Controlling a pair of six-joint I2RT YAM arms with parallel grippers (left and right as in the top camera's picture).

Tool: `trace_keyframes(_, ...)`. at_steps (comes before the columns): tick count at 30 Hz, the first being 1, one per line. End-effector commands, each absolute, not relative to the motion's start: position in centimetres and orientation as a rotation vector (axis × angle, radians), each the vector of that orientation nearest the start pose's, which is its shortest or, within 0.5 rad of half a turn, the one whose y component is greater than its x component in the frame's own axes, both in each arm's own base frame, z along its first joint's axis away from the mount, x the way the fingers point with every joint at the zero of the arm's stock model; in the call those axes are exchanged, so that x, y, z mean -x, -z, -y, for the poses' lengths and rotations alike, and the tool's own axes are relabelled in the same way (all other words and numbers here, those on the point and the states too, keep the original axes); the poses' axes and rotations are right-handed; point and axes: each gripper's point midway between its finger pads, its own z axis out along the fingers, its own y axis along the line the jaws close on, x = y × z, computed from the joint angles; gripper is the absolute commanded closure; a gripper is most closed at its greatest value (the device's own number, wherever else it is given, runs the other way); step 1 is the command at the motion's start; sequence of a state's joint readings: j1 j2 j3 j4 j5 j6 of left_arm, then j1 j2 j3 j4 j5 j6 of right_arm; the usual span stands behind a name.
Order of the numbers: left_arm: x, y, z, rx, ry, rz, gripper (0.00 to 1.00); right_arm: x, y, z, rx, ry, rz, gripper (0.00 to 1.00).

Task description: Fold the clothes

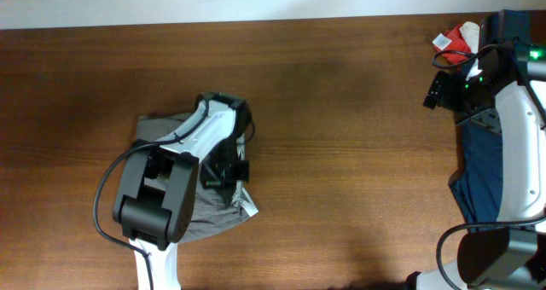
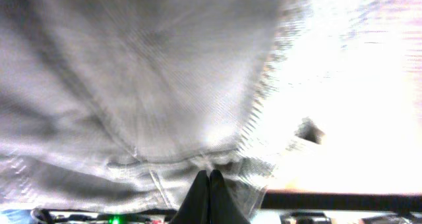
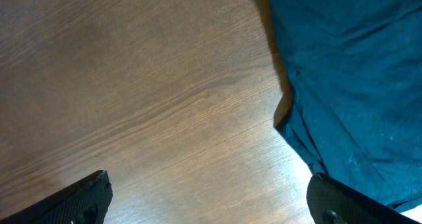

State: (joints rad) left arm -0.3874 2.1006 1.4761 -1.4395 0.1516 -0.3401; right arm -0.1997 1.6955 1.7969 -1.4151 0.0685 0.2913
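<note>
Left hand pinches shut, apparently on the grey garment edge to draw a fold; right hand gapes wide, idle beside navy cloth.

The grey clothes look like soft, matt knit cloth. The table is smooth wood grain with a light sheen, and the navy cloth by the right edge is matt too.

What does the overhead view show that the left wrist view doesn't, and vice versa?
Only overhead: the navy cloth and red and cream bundle at the image's right edge, far from the grey garment. Only left wrist: the left gripper seen close up, closed on a fold of that garment. Both: the garment itself.
</note>
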Motion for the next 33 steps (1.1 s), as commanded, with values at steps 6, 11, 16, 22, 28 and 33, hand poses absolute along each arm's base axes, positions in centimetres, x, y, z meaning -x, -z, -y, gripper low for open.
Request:
trace_keyframes(6, -36.0, -7.9, 13.0, 0.099, 0.164, 3.126, 0.98, -34.2, -22.2, 8.3, -0.722, 0.086, -2.794, 0.02)
trace_keyframes(11, -38.3, -5.8, 12.9, 0.074, 0.162, 3.228, 0.98, -34.2, -22.2, 8.3, -0.722, 0.086, -2.794, 0.02)
trace_keyframes(16, -37.6, -3.4, 11.6, -0.055, 0.174, 3.213, 0.98, -34.2, -22.2, 8.3, -0.722, 0.086, -2.794, 0.02)
trace_keyframes(22, -39.3, -0.5, 10.3, -0.146, 0.131, 3.303, 0.96, -34.2, -22.2, 8.3, -0.722, 0.086, -2.794, 0.02)
trace_keyframes(28, -39.8, -0.4, 10.4, -0.157, 0.100, 3.344, 0.90, -34.2, -22.2, 8.3, -0.722, 0.086, -2.794, 0.02)
trace_keyframes(33, -39.8, -9.1, 10.2, -0.167, 0.073, 3.394, 0.89, -34.2, -22.2, 8.3, -0.722, 0.086, -2.794, 0.02)
